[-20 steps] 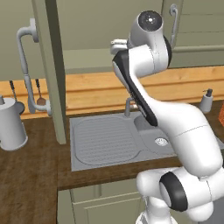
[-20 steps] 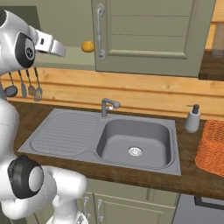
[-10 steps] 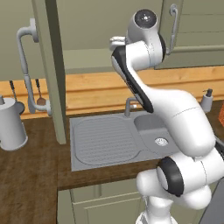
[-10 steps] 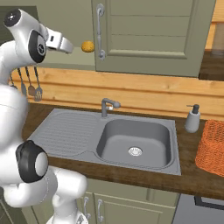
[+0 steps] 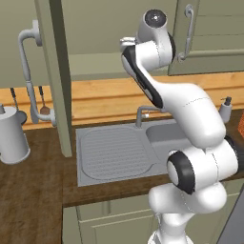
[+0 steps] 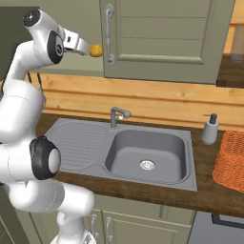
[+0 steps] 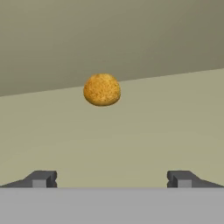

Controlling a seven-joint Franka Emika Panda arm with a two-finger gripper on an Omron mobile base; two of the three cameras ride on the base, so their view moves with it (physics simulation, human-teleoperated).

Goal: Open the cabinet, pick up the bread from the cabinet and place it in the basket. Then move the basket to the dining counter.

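- The bread (image 7: 102, 89) is a small golden-brown, speckled roll sitting on the olive shelf floor (image 7: 131, 144) inside the cabinet (image 5: 95, 38), up near the back wall. In the right base view it's that little orange-tan lump (image 6: 96, 50) just left of the closed neighbouring door.
- The tool (image 7: 112, 179) is lined up on it with its two dark tips spread wide, one fingertip (image 7: 41, 178) way off to the left and the other on the right. Nothing between them, and the bread is ahead of the tips, not touching either.
- From the right base view the tool (image 6: 83, 47) sits right next to the bread at shelf height, reaching in from the left.
- The cabinet door (image 5: 55, 76) is swung open, so in the left base view you see it edge-on with its long curved grey bar handle (image 5: 29, 71) sticking out to the left.
- The next door along (image 6: 167, 38) is shut, and it has its own vertical grey handle (image 6: 109, 33).
- Below all that is the dark wooden desk (image 6: 209, 200) with a grey sink (image 6: 147, 152), a ribbed drainboard on its left and a faucet (image 6: 116, 114) behind it.
- The basket (image 6: 231, 159), orange wicker, sits on the desk at the far right, cut off by the frame edge, with a grey soap dispenser (image 6: 209, 128) just beside it.
- Far left on the desk there's a grey paper towel holder, plus a few utensils (image 5: 42, 100) hanging on the wooden wall behind it.
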